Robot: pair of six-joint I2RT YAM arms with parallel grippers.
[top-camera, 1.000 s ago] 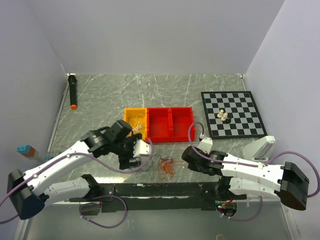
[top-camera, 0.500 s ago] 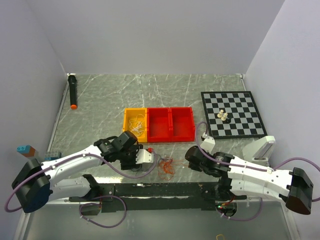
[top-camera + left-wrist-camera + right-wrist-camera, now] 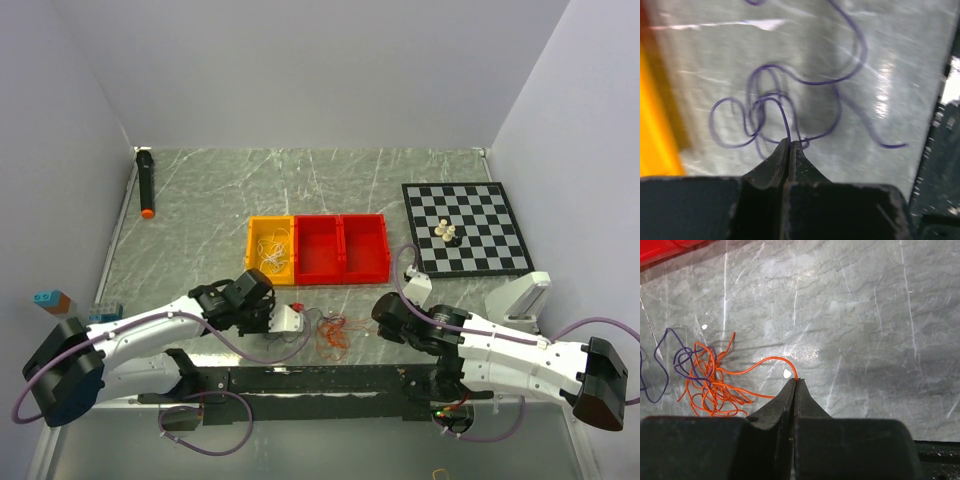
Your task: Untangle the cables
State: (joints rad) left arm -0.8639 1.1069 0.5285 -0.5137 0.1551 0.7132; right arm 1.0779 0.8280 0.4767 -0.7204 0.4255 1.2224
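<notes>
Cables (image 3: pixel 330 333), two: purple cable (image 3: pixel 760 107) clamped by left gripper (image 3: pixel 790 145), orange cable (image 3: pixel 710 385) clamped by right gripper (image 3: pixel 795 382).

Top & wrist views: no legible text, label, brand, no. or sign; chessboard (image 3: pixel 482 246), red tray (image 3: pixel 341 246) & yellow bin (image 3: pixel 251 250) carry no readable markings

The right claw (image 3: pixel 795 382) pinches an orange cable (image 3: pixel 712 382) whose tangle overlaps a purple cable (image 3: pixel 679 359).
</notes>
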